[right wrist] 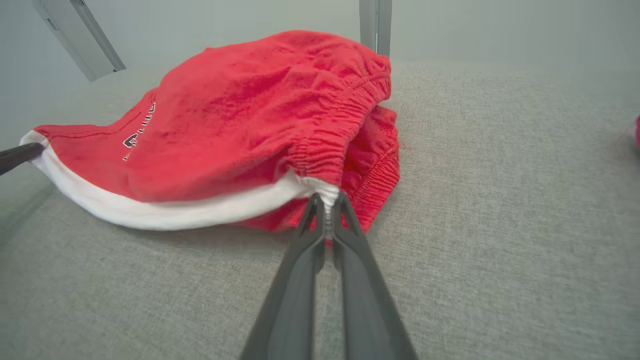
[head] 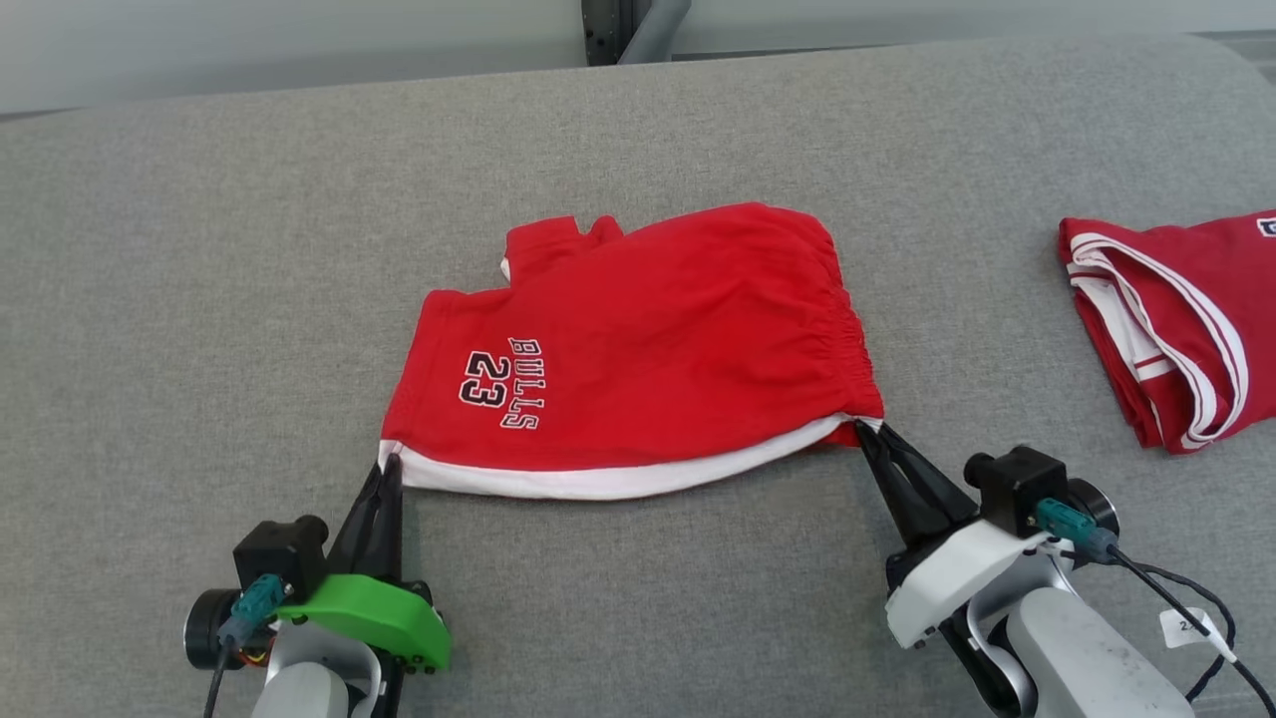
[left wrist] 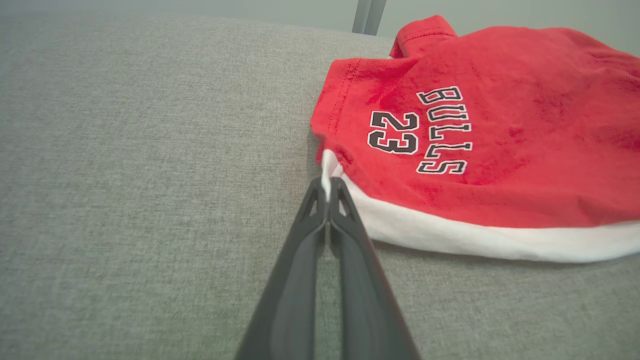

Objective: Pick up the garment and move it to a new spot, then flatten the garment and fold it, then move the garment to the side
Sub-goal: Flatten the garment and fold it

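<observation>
The right gripper (right wrist: 327, 212) is pinching the red shorts (right wrist: 240, 115) at the waistband corner; fabric is lying toward ten o'clock.

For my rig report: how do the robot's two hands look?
Each has two long dark fingers, a black camera block and a teal plug. The left hand wears a green cover; the right hand a white cover and a black cable with a white tag.

This looks like a lab or test room: a wide tabletop (head: 199, 299) covered in grey cloth, a bare pale wall (head: 249, 50) behind it, and a metal post (head: 648, 30) standing at its far edge.
</observation>
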`<state>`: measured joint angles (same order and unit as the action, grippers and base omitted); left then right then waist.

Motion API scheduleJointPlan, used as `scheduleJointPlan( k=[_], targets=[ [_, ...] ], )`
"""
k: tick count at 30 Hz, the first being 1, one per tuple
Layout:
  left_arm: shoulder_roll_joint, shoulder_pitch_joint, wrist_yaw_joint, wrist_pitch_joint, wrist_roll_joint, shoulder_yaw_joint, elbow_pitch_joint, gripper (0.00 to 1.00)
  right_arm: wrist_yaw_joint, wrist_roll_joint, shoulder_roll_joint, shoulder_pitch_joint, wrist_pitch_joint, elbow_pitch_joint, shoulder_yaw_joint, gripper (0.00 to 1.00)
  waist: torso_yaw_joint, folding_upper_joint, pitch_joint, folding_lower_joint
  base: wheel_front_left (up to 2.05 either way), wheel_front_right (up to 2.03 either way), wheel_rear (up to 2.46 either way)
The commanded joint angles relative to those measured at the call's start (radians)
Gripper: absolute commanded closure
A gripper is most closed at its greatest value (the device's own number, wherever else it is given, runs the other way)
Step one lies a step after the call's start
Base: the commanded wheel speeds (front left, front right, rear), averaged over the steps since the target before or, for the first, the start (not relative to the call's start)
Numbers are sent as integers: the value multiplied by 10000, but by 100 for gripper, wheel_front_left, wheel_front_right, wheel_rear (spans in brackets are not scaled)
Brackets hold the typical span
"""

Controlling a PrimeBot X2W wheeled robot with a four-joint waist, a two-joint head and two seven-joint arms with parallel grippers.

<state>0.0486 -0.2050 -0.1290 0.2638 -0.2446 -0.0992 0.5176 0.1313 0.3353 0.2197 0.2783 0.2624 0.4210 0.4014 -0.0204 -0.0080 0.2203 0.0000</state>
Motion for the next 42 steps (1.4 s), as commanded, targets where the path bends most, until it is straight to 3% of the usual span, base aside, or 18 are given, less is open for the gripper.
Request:
scheduleJointPlan(
  k=[1, 5, 9, 15, 20, 22, 27, 32, 38, 42],
  targets=[
    [40, 53, -28, 2, 69, 76, -227, 100, -12, 121, 60, -161, 32, -240, -83, 100, -50, 80, -361, 0, 0, 0, 0],
    [82, 123, -27, 2, 198, 302, -1214, 100, -12, 465, 145, -261, 33, -1188, -303, 100, -69, 80, -1112, 0, 0, 0, 0],
    [500, -224, -27, 2, 358, 445, -2446, 100, -12, 913, 431, 79, 32, -2327, -484, 100, -28, 80, -1907, 0, 0, 0, 0],
    [1935, -1360, -27, 1, 368, 15, -4185, 100, -14, 1791, 1236, 1021, -51, -3845, -723, 100, 161, 80, -2407, 0, 0, 0, 0],
    [3029, -2668, -14, -782, -220, -378, -5031, 100, -14, 2971, 1688, 1725, -1261, -4534, -856, 100, 361, 80, -2034, 0, 0, 0, 0],
    [3198, -3258, -6, -1149, -560, -469, -5147, 100, -14, 3306, 1807, 2167, -1758, -4587, -961, 100, 457, 80, -1508, 0, 0, 0, 0],
    [3488, -4653, -6, -1729, -707, -952, -4340, 100, -14, 3517, 1867, 3455, -2626, -4009, -921, 100, 646, 80, -195, 0, 0, 0, 0],
    [3366, -7302, -5, -1640, -591, -1418, -2389, 100, -18, 2754, 1814, 6376, -2956, -2151, -659, 100, 638, 80, 1491, 0, 0, 0, 0],
    [3246, -10569, 15, -541, 137, -1771, -314, 100, -18, 763, 1563, 9883, -1556, 176, -1084, 100, 638, 80, 2452, 0, 0, 0, 0],
    [2974, -11469, 106, -73, 193, -1619, 492, 100, -26, -197, 1251, 10960, -481, 1434, -1432, 100, 709, 80, 2523, 0, 0, 0, 0]
  ],
)
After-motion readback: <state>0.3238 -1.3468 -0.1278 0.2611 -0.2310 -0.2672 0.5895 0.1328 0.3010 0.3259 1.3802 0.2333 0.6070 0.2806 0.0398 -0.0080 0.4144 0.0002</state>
